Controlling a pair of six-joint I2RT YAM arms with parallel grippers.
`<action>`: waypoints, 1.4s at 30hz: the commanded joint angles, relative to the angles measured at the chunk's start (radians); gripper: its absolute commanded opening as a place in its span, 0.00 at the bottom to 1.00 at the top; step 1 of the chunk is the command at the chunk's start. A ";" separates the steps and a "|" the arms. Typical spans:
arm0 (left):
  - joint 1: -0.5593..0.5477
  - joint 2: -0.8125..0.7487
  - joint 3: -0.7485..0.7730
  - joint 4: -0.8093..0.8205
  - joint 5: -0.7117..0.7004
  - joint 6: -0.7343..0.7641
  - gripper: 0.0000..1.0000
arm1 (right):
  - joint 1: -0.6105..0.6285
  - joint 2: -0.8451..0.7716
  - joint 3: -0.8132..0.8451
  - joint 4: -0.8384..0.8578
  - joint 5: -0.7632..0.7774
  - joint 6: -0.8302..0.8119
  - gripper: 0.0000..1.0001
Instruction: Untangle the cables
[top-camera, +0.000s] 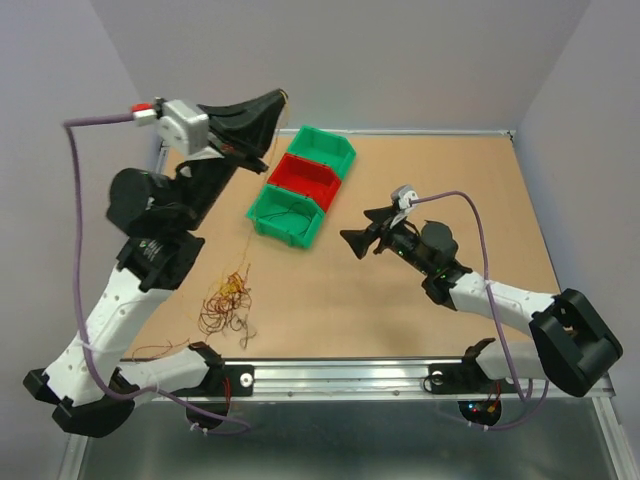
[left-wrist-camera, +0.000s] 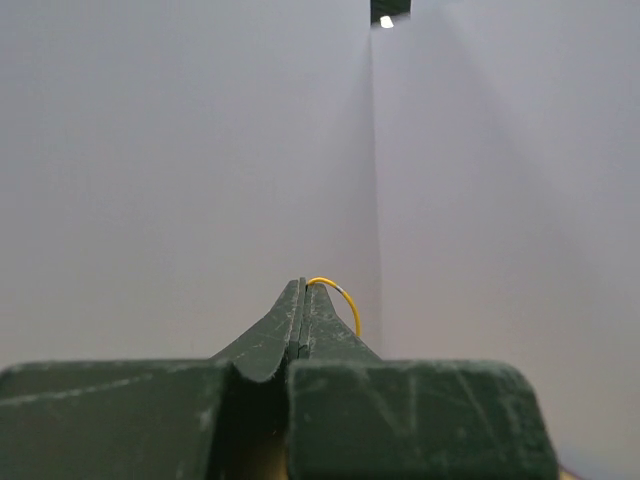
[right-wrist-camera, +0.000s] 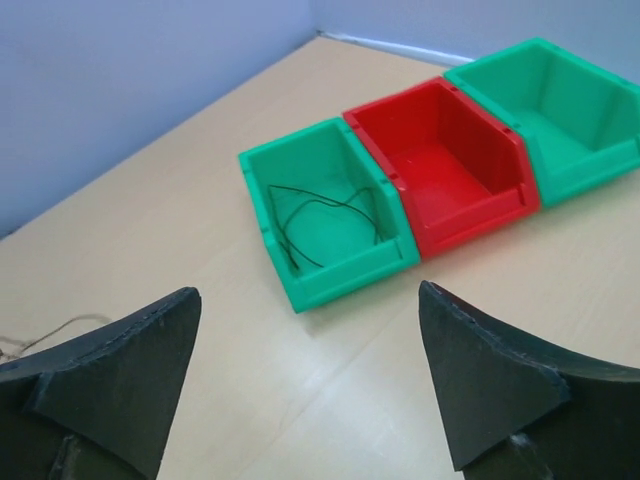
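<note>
Near the front left of the table (top-camera: 400, 290), a small curly tangle of cables (top-camera: 226, 305) lies loose on the wood: orange-yellow, dark brown and reddish strands. A thin strand trails from it toward the near left edge, and another fine line rises from the tangle toward the raised left arm. One more dark cable (right-wrist-camera: 320, 222) lies looped inside the nearest green bin (right-wrist-camera: 325, 215).

High at the far left, the left gripper (top-camera: 283, 96) is lifted well above the table, its jaws pressed together on a yellow cable (left-wrist-camera: 340, 295) that curls out in a short arc beside the fingertips.

Right of centre, the right gripper (top-camera: 362, 228) hangs low over the table with its jaws spread wide apart and nothing between them, pointing toward the bins.

Three bins stand touching in a diagonal row: the green one with the dark cable, then a red bin (right-wrist-camera: 450, 160), then another green bin (right-wrist-camera: 560, 105) farthest away. Thick purple cords (top-camera: 80, 210) run along both arms.
</note>
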 joint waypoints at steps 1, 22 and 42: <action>-0.003 -0.037 -0.155 0.099 0.074 -0.045 0.00 | 0.008 -0.059 -0.019 0.109 -0.213 0.046 0.98; -0.023 -0.086 -0.453 0.190 0.334 -0.143 0.00 | 0.043 -0.039 -0.097 0.438 -0.011 -0.041 1.00; -0.024 -0.094 -0.462 0.184 0.388 -0.115 0.00 | 0.065 0.174 -0.001 0.531 -0.198 -0.026 0.91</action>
